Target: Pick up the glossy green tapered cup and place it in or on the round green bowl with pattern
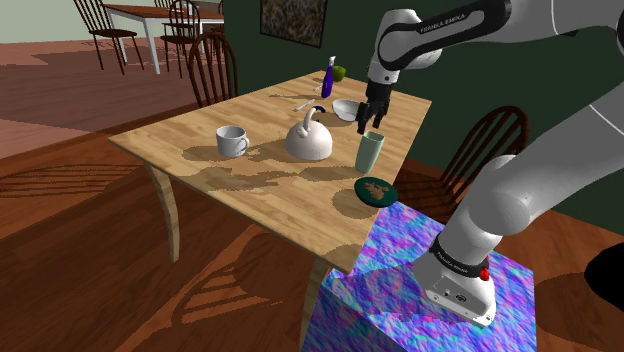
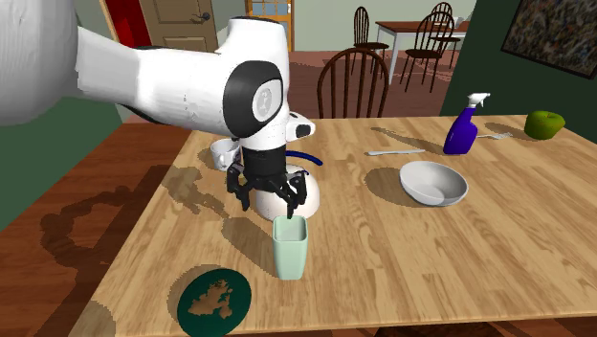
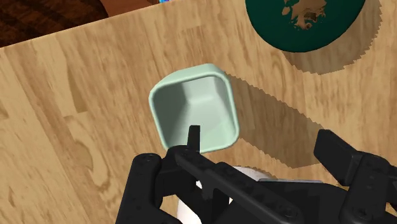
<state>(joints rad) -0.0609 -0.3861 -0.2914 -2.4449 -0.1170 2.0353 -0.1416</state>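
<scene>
The pale green tapered cup stands upright on the wooden table, its mouth open upward. My black gripper hovers a little above it, open, holding nothing. In the wrist view one fingertip lines up with the cup's near rim, while the other finger stands off to the side of the cup. The round dark green bowl with a brown pattern lies flat close beside the cup, near the table's edge.
A white kettle stands just behind the cup, with a white mug beyond. A white bowl, blue spray bottle, green apple and a utensil sit at the far side. Chairs ring the table.
</scene>
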